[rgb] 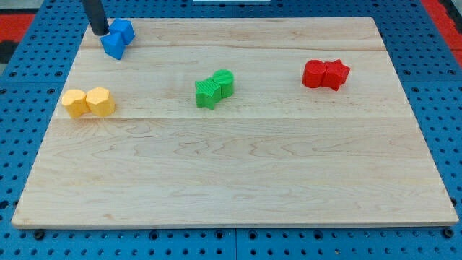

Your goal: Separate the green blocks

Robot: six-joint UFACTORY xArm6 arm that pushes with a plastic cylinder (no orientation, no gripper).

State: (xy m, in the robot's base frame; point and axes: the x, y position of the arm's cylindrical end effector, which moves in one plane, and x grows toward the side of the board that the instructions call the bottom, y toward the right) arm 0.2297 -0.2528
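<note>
Two green blocks sit touching near the board's middle: a squarish green block (pixel 207 93) at the lower left and a rounder green block (pixel 224 82) at its upper right. My tip (pixel 101 33) is at the view's top left, far from the green pair, touching the left side of the blue blocks (pixel 118 39).
Two yellow blocks (pixel 89 102) sit touching at the view's left. Two red blocks (pixel 325 74) sit touching at the upper right. The wooden board (pixel 238 180) lies on a blue pegboard surface (pixel 29 87).
</note>
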